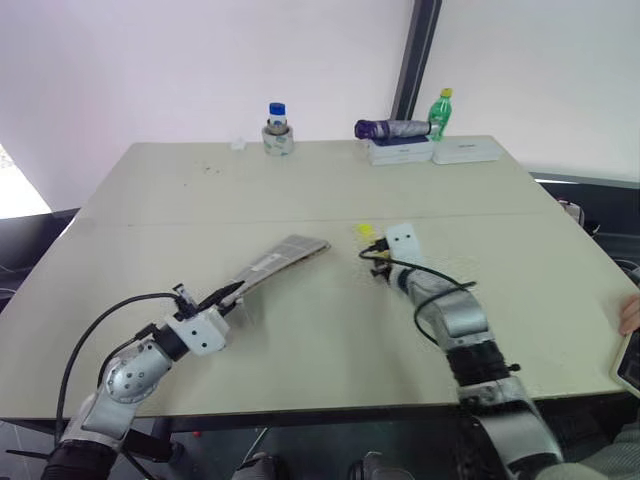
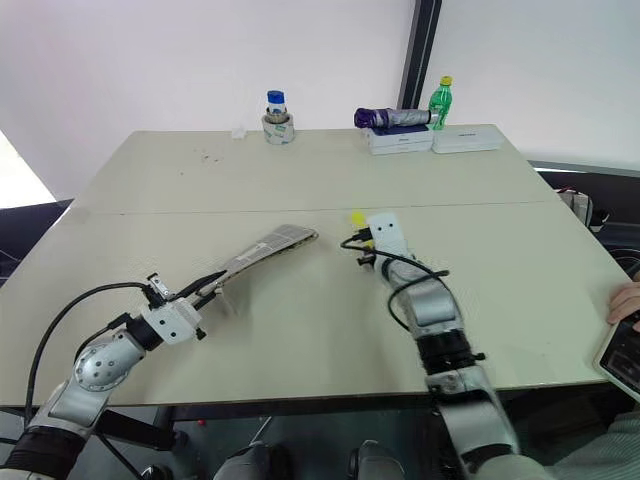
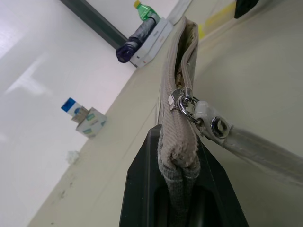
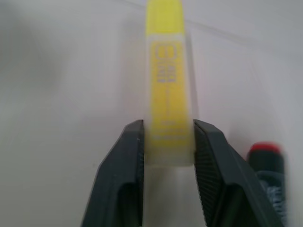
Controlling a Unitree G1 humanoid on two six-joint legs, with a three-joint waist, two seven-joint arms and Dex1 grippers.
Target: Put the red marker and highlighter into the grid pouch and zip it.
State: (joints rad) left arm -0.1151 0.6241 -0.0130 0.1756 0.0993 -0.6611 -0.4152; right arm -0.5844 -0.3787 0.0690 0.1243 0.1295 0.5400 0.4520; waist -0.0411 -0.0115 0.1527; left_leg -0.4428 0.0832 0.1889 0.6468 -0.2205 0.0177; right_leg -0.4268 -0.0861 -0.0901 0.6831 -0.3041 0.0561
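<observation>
Near the middle of the counter (image 1: 330, 190), the highlighter (image 4: 166, 85) lies flat, its yellow tip pointing away from the robot. The right claw (image 4: 168, 156) straddles its near end, one black finger on each side of the barrel; the fingers (image 4: 124, 161) look close against it, but whether they truly pinch it cannot be told. In the left eye view only the yellow tip (image 1: 365, 230) peeks out past the claw's white housing. Just beside the highlighter, to its right in the scene, sits the red marker (image 4: 266, 156), its red cap end and dark barrel partly visible next to the right finger.

To the left, the grid pouch (image 1: 275, 265) is held up off the counter at a slant, its far end raised toward the highlighter. The left claw (image 3: 177, 184) is pressed together on the pouch's near end, pinching the fabric just below the zipper slider. The zipper is open along the top edge, and the pull cord (image 3: 246, 142) trails off to the side.

At the far edge of the counter stand a blue-capped jar (image 1: 277, 128), a green bottle (image 1: 440, 112), a folded purple umbrella (image 1: 392, 129) and flat white boxes (image 1: 435, 151). A person's hand (image 2: 628, 300) rests at the right edge.
</observation>
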